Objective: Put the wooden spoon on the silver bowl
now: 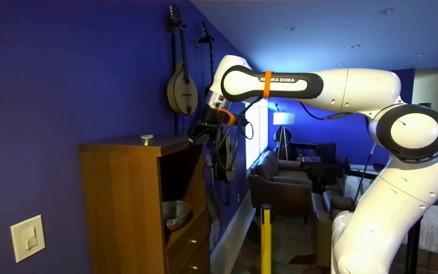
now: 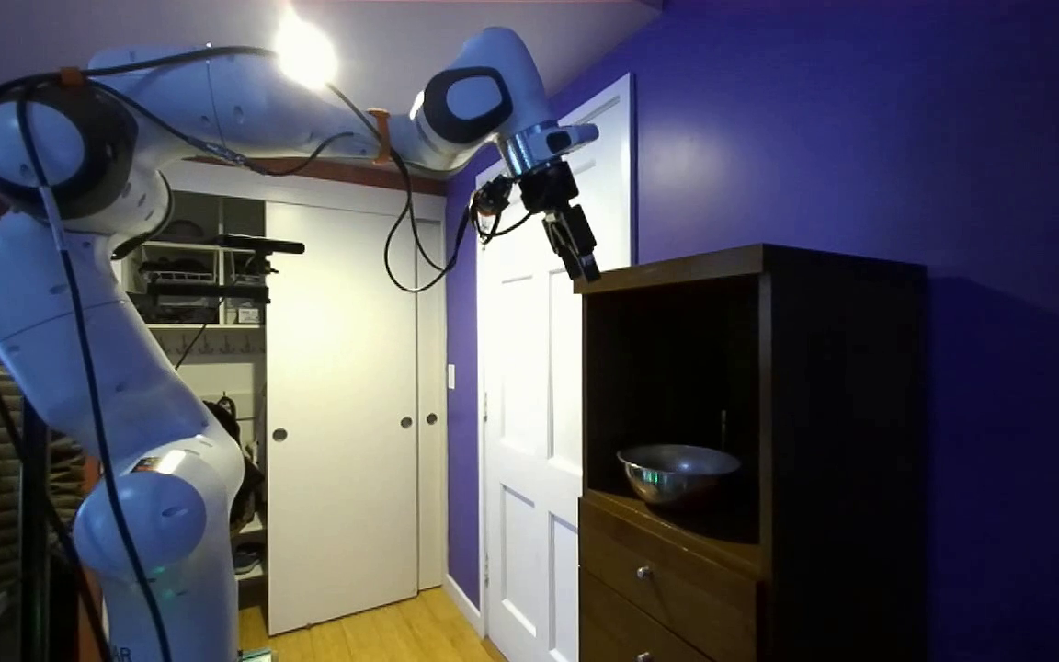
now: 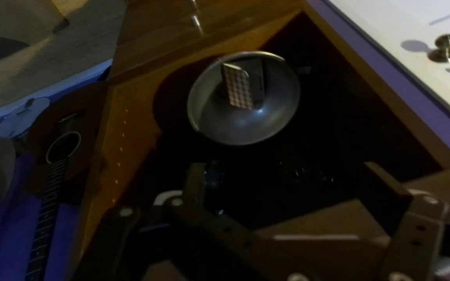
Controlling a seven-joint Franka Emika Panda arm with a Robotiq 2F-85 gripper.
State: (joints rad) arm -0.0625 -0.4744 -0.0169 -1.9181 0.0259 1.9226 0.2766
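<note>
Wooden spoon (image 1: 146, 137): probably the pale, spoon-shaped piece lying on the table (image 1: 116, 141), the flat top of a wooden cabinet (image 1: 124, 205), in an exterior view; the wrist view does not show it.
Spoon from pincer (image 3: 283, 167): to the left in that exterior view, apart, and seemingly to the near side.
Long axis: appears to run near to far, short end near, crosswise to the arm (image 1: 335, 88); strongly foreshortened, so a guess.
Nearer arm: only this one, on the right there.
Pincer grip: spread wide in the wrist view, nothing seen held.
Silver bowl (image 2: 672, 480): under the table, in the cabinet's compartment (image 2: 663, 368), in both exterior views.
Bowl contents: the wrist view shows a checked, flat piece (image 3: 239, 88) tilted inside; I cannot tell what it is.
In the way: the table's front edge (image 2: 677, 274), close to the pincer, contact unclear. After a grasp, the carry would likely have to come out past that edge, then down and in beneath it.
Around: a mandolin-like instrument (image 1: 183, 91) hangs farther off; a guitar (image 3: 63, 148) shows left in the wrist view.
</note>
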